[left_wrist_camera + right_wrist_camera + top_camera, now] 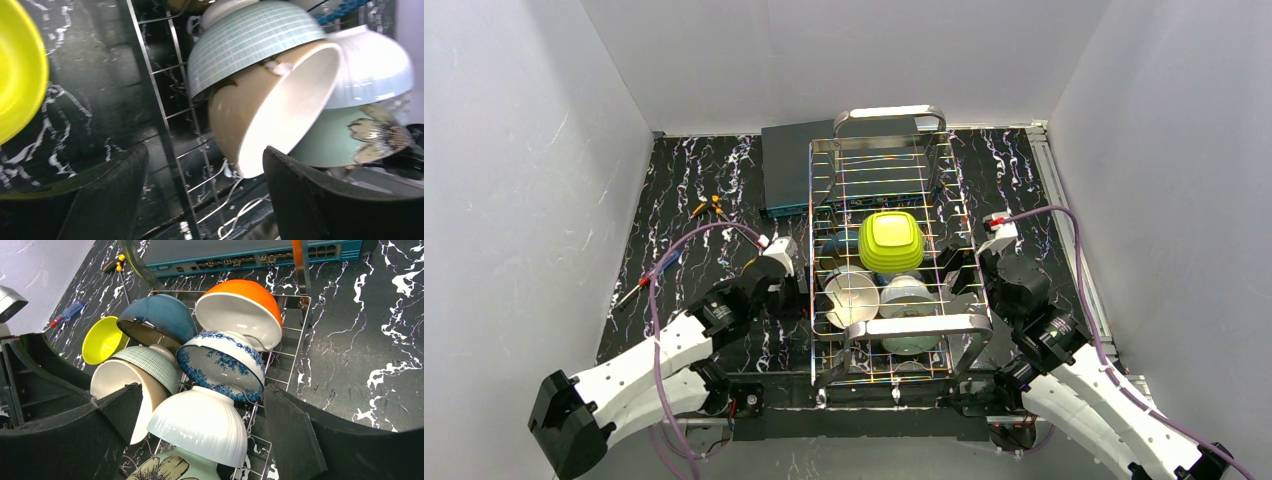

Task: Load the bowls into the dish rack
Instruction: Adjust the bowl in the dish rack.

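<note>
Both grippers flank the dish rack (890, 112) with jaws apart, gripping nothing: left gripper (205, 155) at its left wall, right gripper (202, 390) at its right. I read the bowls (220, 365), leaning together inside it, as propped by tines.

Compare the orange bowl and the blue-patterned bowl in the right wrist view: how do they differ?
The orange bowl is plain orange outside; the blue-patterned bowl is white with blue flowers. Inside, the orange bowl is plain white, the blue-patterned bowl white with blue flowers too. The orange bowl sits farther from the camera, the blue-patterned bowl in front of it. Both are round and stand tilted on edge in the dish rack.
</note>
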Action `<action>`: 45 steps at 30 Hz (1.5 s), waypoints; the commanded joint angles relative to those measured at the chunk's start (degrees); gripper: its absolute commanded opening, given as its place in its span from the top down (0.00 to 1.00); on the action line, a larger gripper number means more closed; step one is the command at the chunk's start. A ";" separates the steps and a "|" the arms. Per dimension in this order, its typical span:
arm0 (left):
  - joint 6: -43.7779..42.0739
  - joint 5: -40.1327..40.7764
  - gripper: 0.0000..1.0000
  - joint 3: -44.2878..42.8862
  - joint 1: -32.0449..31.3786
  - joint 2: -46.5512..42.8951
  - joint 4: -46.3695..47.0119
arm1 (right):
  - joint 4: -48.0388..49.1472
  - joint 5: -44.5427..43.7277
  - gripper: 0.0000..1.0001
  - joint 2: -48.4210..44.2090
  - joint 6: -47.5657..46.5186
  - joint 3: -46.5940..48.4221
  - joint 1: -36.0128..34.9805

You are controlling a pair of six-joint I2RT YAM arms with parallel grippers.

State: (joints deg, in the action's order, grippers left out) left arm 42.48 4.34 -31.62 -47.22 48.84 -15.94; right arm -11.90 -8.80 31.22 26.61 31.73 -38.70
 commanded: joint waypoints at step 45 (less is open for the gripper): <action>-21.17 19.79 1.00 2.33 -11.56 -1.34 23.10 | 4.71 0.73 0.01 1.22 0.29 0.27 -0.06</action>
State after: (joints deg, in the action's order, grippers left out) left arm 28.18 11.11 -32.40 -55.46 50.33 -7.66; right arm -10.09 -8.16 32.64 27.00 31.70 -38.70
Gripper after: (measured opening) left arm 0.055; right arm 0.984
